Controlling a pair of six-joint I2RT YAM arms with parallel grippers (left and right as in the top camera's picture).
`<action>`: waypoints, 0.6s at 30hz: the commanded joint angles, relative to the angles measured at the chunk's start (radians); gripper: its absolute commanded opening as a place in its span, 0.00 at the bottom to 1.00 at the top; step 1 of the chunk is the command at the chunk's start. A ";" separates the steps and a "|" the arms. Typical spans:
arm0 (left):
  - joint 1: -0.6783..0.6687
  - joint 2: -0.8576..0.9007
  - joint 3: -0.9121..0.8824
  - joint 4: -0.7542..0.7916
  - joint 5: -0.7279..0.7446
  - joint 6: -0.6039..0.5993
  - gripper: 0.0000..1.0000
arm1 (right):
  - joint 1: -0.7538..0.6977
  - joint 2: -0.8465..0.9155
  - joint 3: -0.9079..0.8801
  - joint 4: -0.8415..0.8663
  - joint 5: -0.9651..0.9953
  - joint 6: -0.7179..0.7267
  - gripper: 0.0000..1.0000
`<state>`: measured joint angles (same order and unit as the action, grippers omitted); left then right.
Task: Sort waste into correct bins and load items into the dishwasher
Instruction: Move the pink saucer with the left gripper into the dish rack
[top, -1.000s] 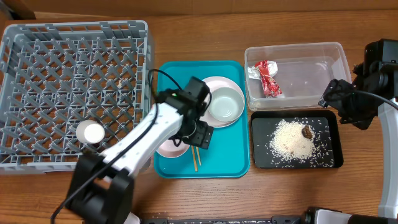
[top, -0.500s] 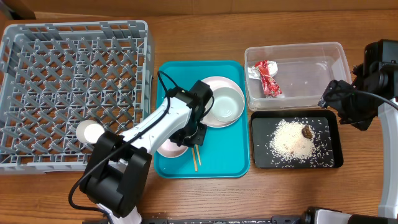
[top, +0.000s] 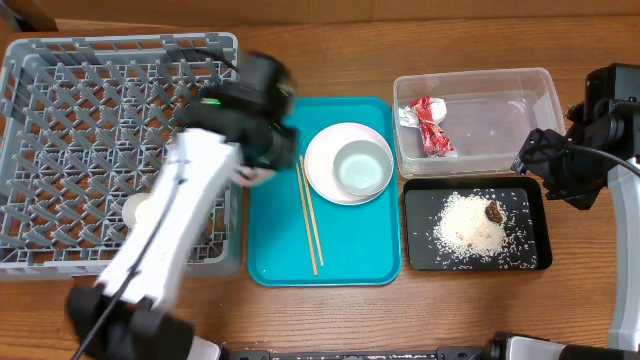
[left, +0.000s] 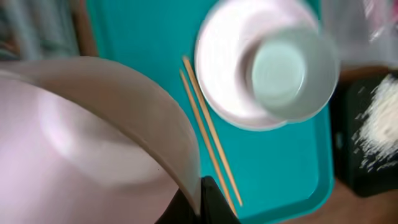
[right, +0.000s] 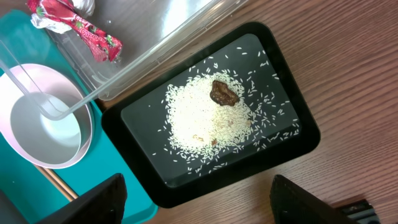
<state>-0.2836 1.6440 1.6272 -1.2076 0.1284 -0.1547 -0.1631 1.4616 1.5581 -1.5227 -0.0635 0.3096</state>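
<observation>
My left gripper (left: 200, 191) is shut on the rim of the pink dish (left: 93, 137), which hangs tilted over the teal tray's left edge beside the grey dish rack (top: 60, 100). From above, the left gripper (top: 258, 160) and dish (top: 252, 177) are blurred. Two chopsticks (top: 308, 215) lie on the tray next to the white plate (top: 322, 160), which carries the grey-green bowl (top: 362, 167). A red wrapper (top: 428, 125) lies in the clear tub (top: 500, 95). Rice (right: 208, 118) with a brown scrap (right: 224, 92) sits in the black tray (right: 292, 134). My right gripper (right: 202, 202) is open and empty.
The teal tray (top: 350, 255) lies between the rack and the two bins. A small white cup (top: 138, 212) stands in the rack's front part, half hidden by my left arm. Bare wooden table (top: 400, 320) runs along the front.
My left gripper closed on the pink dish at the tray's front left, lifted it and swung it back and left toward the rack, uncovering the chopsticks. The right arm stayed still.
</observation>
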 joint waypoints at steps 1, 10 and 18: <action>0.148 -0.036 0.045 0.001 0.240 0.241 0.04 | -0.003 -0.014 0.027 0.002 -0.002 -0.003 0.75; 0.550 0.071 0.044 0.004 0.797 0.534 0.04 | -0.003 -0.014 0.027 -0.002 -0.002 -0.003 0.75; 0.735 0.255 0.044 0.012 1.042 0.654 0.04 | -0.003 -0.014 0.027 -0.014 -0.002 -0.003 0.75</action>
<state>0.4145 1.8397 1.6650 -1.1969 0.9863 0.3958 -0.1631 1.4616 1.5581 -1.5360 -0.0635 0.3096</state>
